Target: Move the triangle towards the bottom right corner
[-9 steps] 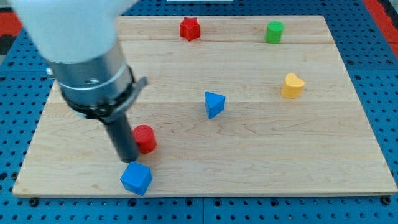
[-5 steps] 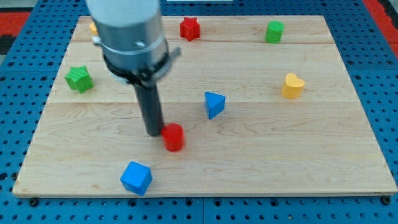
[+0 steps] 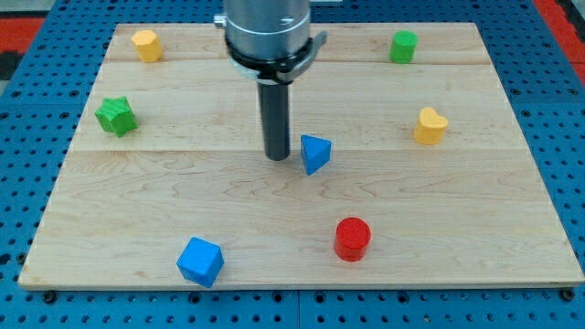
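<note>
The blue triangle block [image 3: 315,153] lies near the middle of the wooden board [image 3: 457,210]. My tip [image 3: 277,156] rests on the board just to the view's left of the triangle, a small gap apart. The dark rod rises from the tip up to the grey arm body at the view's top.
A red cylinder [image 3: 352,238] lies toward the view's bottom right of the triangle. A blue cube [image 3: 200,261] sits at the bottom left. A yellow heart-like block [image 3: 429,125] is at right, a green block [image 3: 402,46] at top right, a green star [image 3: 116,115] at left, a yellow block [image 3: 145,44] at top left.
My tip moved from the bottom left up and right to beside the triangle. The red cylinder slid right to the bottom centre-right. The red star at top is now hidden behind the arm.
</note>
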`<state>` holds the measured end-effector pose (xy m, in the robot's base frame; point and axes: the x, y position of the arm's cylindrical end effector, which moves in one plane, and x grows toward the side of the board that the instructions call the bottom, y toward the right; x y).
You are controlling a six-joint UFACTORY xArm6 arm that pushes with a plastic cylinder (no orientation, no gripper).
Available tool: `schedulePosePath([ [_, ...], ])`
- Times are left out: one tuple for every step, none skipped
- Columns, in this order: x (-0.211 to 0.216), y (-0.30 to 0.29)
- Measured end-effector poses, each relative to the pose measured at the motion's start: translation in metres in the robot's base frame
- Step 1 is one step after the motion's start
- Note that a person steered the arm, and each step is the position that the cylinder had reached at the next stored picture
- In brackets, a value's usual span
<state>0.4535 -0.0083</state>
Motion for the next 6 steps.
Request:
schedulePosePath([
  [0.018, 0.044],
  [-0.025, 0.038],
  [-0.024, 0.058],
  [0.030, 0.085],
  [0.068, 0.120],
  [0.076, 0.141],
])
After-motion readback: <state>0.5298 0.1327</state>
